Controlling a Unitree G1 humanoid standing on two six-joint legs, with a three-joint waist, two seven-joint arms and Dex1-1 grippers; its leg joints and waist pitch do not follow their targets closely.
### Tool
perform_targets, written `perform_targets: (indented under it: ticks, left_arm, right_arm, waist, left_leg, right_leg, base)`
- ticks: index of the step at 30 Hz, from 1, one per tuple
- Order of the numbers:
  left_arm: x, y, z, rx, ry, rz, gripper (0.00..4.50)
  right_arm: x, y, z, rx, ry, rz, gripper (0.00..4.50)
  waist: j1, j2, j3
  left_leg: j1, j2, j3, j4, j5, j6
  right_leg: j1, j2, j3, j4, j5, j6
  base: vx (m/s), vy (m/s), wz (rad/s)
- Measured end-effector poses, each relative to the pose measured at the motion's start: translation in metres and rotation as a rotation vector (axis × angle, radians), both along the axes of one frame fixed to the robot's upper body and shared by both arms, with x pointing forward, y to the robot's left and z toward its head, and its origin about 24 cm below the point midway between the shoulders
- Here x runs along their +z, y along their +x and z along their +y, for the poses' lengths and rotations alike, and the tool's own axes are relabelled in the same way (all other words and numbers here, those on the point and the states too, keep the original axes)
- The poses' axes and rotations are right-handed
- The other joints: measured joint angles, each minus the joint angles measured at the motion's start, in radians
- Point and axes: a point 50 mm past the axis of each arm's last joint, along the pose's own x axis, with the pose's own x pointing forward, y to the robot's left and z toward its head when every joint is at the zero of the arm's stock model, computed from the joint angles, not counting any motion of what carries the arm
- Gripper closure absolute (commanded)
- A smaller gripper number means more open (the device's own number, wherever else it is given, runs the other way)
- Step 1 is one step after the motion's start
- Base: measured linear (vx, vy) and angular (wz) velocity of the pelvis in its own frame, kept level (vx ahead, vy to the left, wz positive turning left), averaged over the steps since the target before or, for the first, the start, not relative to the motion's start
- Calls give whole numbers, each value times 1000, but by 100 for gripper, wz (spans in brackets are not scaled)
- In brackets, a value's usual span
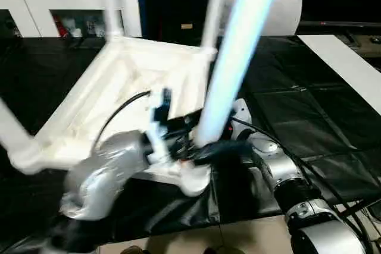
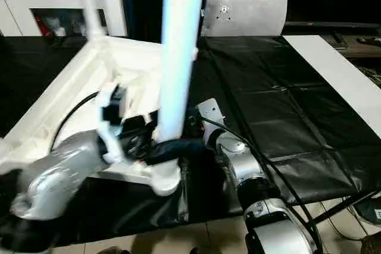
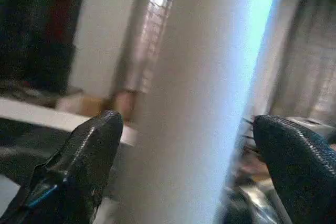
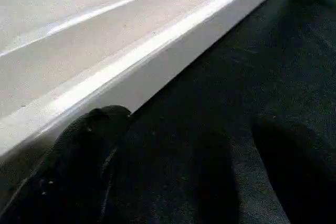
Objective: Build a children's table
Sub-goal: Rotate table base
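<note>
we see the children's table (image 1: 128,81) lying upside down on a black wrinkled sheet (image 2: 280,105), ribbed white plastic underside up, smooth tapered round legs rising from its corner sockets. our left gripper (image 3: 189,177) reaches in level, its glossy black fingers (image 3: 79,166) spread wide either side of the nearest leg (image 2: 178,57), without clamping it. our right gripper (image 4: 189,171) hangs low and wide open, holding nothing, just beside the table top's straight rim. open sheet lies to the right
</note>
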Motion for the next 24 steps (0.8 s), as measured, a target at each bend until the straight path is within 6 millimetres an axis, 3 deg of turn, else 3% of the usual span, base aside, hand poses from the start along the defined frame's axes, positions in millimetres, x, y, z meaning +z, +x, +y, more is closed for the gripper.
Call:
perform_targets:
  ticks: [8,14,20,24]
  left_arm:
    - [5,13,-13,93,-9,-73,6]
    - [7,38,-24,324,31,-115,6]
    - [6,49,-19,434,42,-122,6]
    - [3,47,-18,430,37,-129,6]
  right_arm:
    - [-1,-1,5,37,17,-3,0]
    - [2,4,3,-6,17,-13,0]
    - [4,7,-9,-61,24,-25,0]
    - [5,9,-29,-119,21,-27,0]
  waist:
    - [4,0,0]
    - [5,1,0]
    - [11,6,0]
    - [12,7,1]
  left_leg:
    - [0,1,0,0,0,0]
    - [1,1,0,0,0,0]
    - [2,1,0,1,0,0]
    - [2,1,0,1,0,0]
  right_leg:
    - [0,0,0,0,0,-1]
    - [0,0,-1,0,1,-3]
    - [0,0,-2,1,2,-3]
    - [0,0,-2,1,2,-4]
  base:
    - [0,0,0]
    - [0,0,0]
    - [0,0,0]
    - [0,0,0]
